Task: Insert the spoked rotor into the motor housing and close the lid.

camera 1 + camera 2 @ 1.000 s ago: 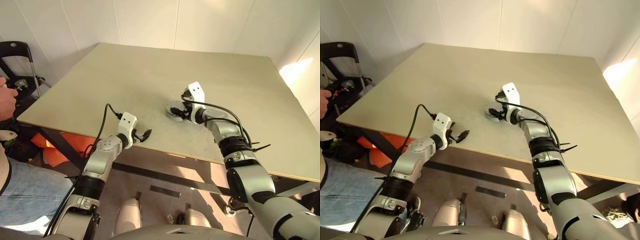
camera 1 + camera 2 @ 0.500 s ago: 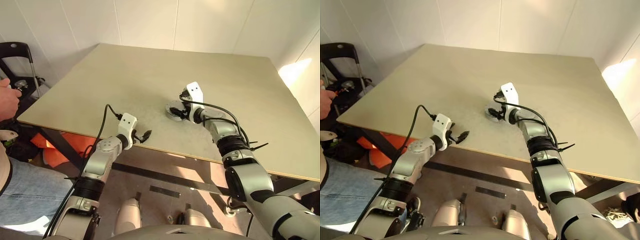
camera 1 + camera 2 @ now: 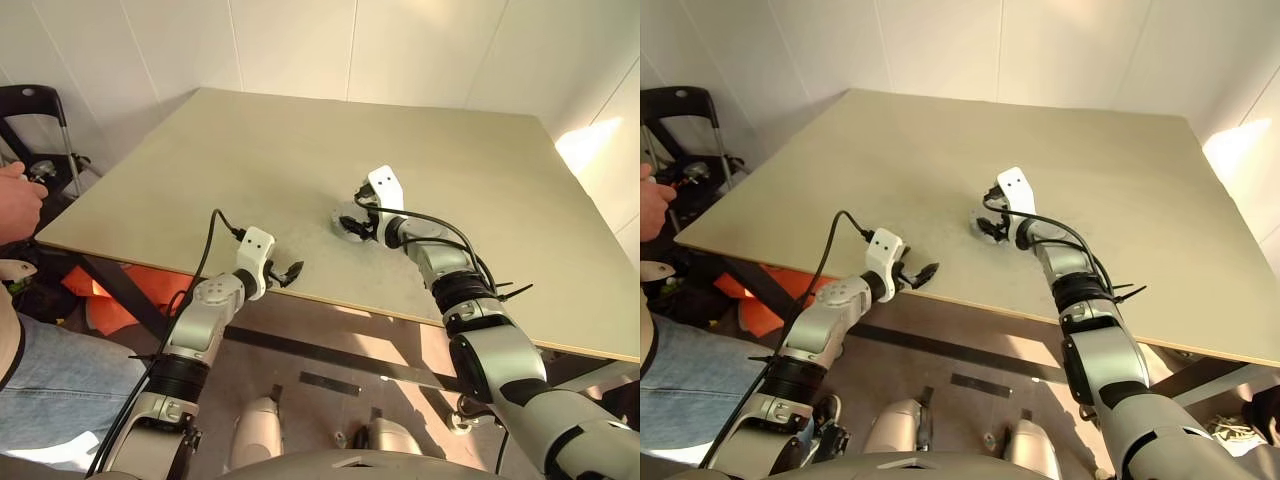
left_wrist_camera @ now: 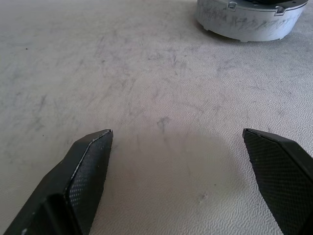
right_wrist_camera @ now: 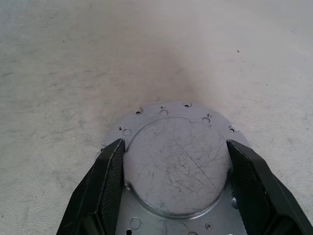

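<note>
Now the right tool (image 5: 176,183) straddles the scratched, notched grey lid (image 5: 177,166).

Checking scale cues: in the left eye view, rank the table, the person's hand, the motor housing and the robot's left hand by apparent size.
1. table
2. person's hand, partly cut off at the edge
3. motor housing and left hand: they look alike, and the hand is nearer the camera, so unranked.

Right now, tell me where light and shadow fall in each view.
Left eye view: a bright sun patch at the table's far right corner. Left wrist view: a soft shadow on the table between the open left gripper fingers. Right wrist view: the lid shows fine scratches, with a dim shadow beyond it.
</note>
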Controlling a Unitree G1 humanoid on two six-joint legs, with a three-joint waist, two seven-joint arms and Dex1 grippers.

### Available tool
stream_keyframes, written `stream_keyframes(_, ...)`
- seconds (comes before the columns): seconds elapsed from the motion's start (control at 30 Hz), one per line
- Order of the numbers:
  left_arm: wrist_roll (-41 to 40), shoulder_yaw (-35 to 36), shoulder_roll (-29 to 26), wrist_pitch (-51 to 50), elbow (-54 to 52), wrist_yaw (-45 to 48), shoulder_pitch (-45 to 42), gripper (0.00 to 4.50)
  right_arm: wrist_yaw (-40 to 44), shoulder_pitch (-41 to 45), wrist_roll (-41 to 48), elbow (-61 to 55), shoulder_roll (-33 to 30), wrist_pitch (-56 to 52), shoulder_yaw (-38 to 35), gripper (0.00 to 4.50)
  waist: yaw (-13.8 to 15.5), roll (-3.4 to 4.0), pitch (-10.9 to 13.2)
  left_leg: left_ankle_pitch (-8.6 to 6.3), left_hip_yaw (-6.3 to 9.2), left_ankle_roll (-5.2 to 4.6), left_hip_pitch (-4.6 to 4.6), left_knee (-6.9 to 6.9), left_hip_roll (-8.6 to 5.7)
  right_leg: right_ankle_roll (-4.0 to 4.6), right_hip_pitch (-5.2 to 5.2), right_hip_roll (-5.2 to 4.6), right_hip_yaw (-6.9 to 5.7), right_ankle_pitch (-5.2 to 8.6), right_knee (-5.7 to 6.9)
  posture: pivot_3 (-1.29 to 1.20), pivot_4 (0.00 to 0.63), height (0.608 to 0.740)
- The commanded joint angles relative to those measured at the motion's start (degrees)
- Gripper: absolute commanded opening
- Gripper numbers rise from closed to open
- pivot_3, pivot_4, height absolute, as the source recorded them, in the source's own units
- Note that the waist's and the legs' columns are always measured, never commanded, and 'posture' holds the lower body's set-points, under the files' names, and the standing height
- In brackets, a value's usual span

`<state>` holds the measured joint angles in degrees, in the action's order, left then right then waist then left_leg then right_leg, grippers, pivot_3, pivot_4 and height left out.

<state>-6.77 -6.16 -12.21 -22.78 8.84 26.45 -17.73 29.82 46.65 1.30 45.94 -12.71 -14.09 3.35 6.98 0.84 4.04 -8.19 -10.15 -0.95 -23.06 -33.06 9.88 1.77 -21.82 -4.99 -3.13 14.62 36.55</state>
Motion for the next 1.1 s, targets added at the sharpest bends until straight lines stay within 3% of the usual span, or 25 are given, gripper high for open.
stream_keyframes(0.03,-0.6,0.7,0.2,-0.1,-2.1,-0.2,-0.9,4.5,-0.1,-0.1,-1.3,1.3,-0.7,-0.9,0.8,3.16,0.0,0.0,0.0,0.0,0.0,0.0,0.0,0.0,0.0,-0.01,0.0,0.0,0.0,0.0,0.0,0.0,0.0,0.74)
stream_keyframes(0.4,-9.9,9.7,9.8,-6.4,10.1,-4.2,-18.5,4.5,0.5,-0.8,-1.4,0.7,-1.4,-1.5,1.0,3.16,0.1,-0.03,0.0,0.0,0.0,0.0,0.06,0.0,-0.05,0.02,0.19,-0.02,0.0,-0.01,-0.04,0.0,0.0,0.74)
stream_keyframes(0.5,-10.9,10.8,11.5,-7.0,15.9,-3.9,-22.4,3.87,0.5,-0.6,-1.5,0.7,-1.5,-1.6,0.9,3.16,0.1,-0.03,0.0,0.0,-0.01,0.0,0.05,0.0,-0.04,0.03,0.21,-0.02,0.0,-0.02,-0.14,0.0,0.0,0.74)
stream_keyframes(0.87,-13.8,15.1,15.5,-4.6,33.6,-2.1,-31.4,0.02,-0.1,-1.1,-1.4,0.1,-1.3,-1.8,0.7,3.16,0.1,-0.07,0.0,0.0,0.0,-0.01,0.06,0.0,-0.04,0.02,0.29,-0.02,-0.01,-0.03,-0.22,0.0,0.0,0.74)
stream_keyframes(1.1,-15.6,17.9,16.5,-2.1,37.3,-1.4,-34.9,0.02,-0.2,-1.2,-1.4,0.1,-1.6,-1.9,0.5,3.16,0.1,-0.07,0.0,0.0,0.01,-0.01,0.08,0.03,-0.03,0.03,0.39,-0.02,-0.04,-0.04,-0.35,0.0,0.0,0.74)
